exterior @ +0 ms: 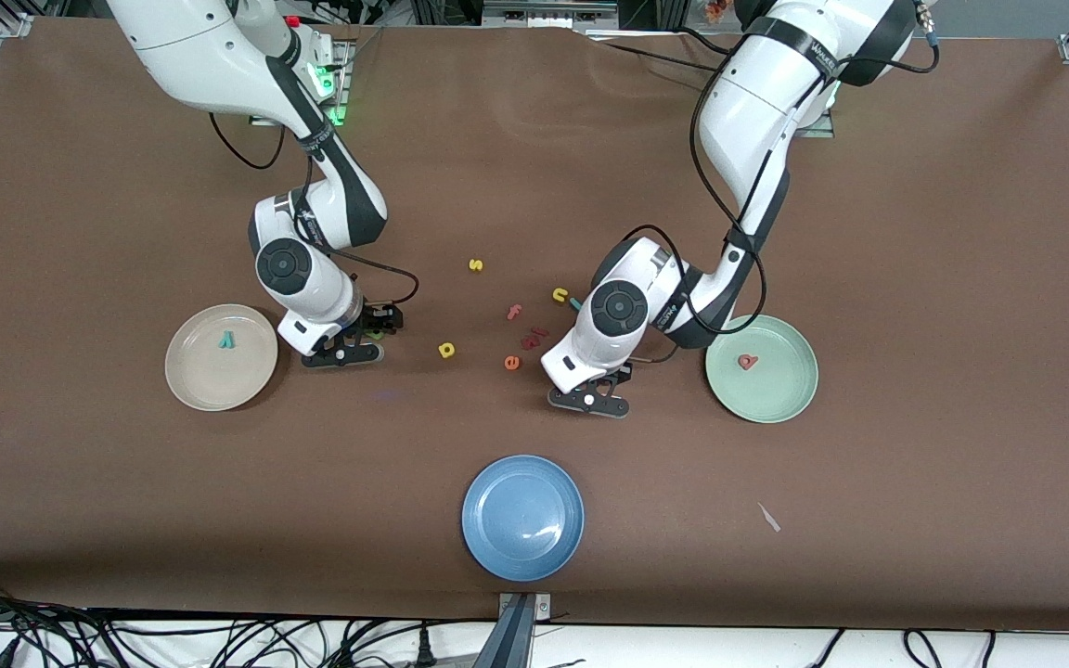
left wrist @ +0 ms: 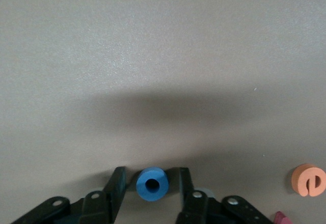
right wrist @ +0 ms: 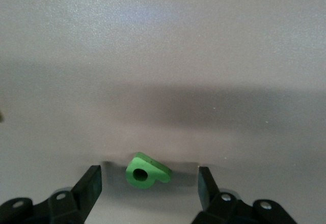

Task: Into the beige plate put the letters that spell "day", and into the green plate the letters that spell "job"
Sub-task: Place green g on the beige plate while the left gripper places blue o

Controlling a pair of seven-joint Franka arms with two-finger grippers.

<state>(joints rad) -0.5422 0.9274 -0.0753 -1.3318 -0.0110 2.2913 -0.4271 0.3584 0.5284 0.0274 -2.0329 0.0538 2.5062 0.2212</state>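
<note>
Tools both low on tabletop [exterior: 869, 186]; left tool [left wrist: 151, 184] brackets blue "o" [left wrist: 152, 184], fingers near but gaps visible; right tool [right wrist: 148, 179] wide open around green "a" [right wrist: 146, 171], ready to grasp

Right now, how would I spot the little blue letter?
Start at the green plate, then find the left arm's end effector, low over the table beside that plate. The blue "o" sits on the table between its fingers. It is a plain ring, the only blue letter; the orange "e" lies nearby.
</note>
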